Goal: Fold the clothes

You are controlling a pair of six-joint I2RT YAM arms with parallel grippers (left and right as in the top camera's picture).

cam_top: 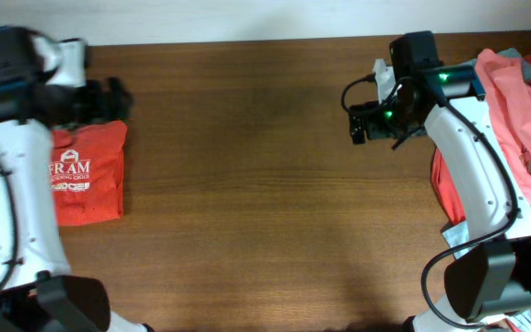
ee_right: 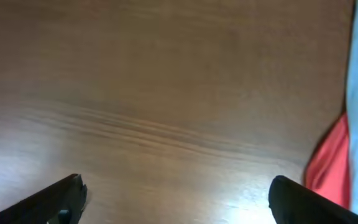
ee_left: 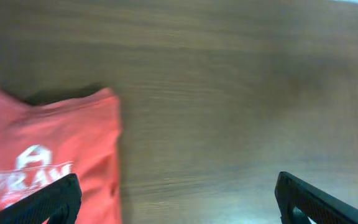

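Orange-red shirt [cam_top: 88, 184] lay folded at the table's [cam_top: 247, 184] left edge, left gripper [ee_left: 176, 202] and right gripper [ee_right: 176, 199] both spread wide and empty over bare wood, so likely between shirts; next needed the right gripper into the pile [cam_top: 514, 120] for another.

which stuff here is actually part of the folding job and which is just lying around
Part of the job:
- folded orange-red T-shirt with white lettering, on the left
- heap of unfolded clothes, salmon-pink, red and teal-grey, at the right edge

Not part of it:
- wooden table, only the work surface; no stray items show
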